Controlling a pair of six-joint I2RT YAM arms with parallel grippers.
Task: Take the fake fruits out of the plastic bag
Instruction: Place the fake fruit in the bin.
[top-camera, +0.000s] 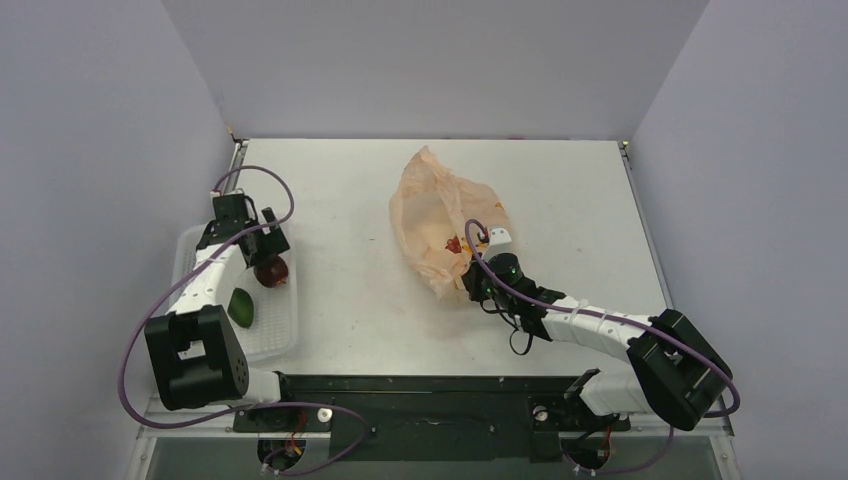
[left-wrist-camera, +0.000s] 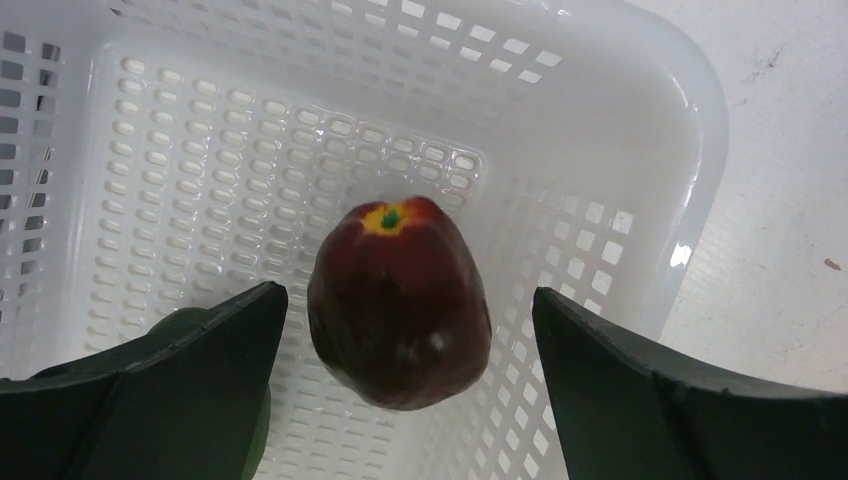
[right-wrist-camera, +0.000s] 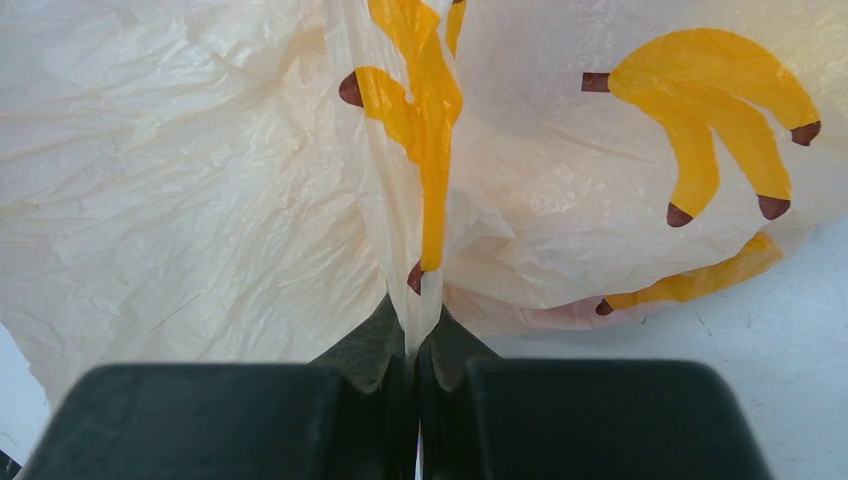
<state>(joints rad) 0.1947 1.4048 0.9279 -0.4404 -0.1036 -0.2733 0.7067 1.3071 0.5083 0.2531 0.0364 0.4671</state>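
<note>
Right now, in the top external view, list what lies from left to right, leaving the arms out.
white mesh basket, and inside it the green fruit → the dark red fruit → plastic bag, crumpled right of centre

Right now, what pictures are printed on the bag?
Yellow bananas with brown tips on the pale plastic bag, clearest in the right wrist view.

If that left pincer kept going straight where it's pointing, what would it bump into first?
The left pincer would probably meet the dark red fake fruit lying in the white mesh basket; depth is unclear.
</note>
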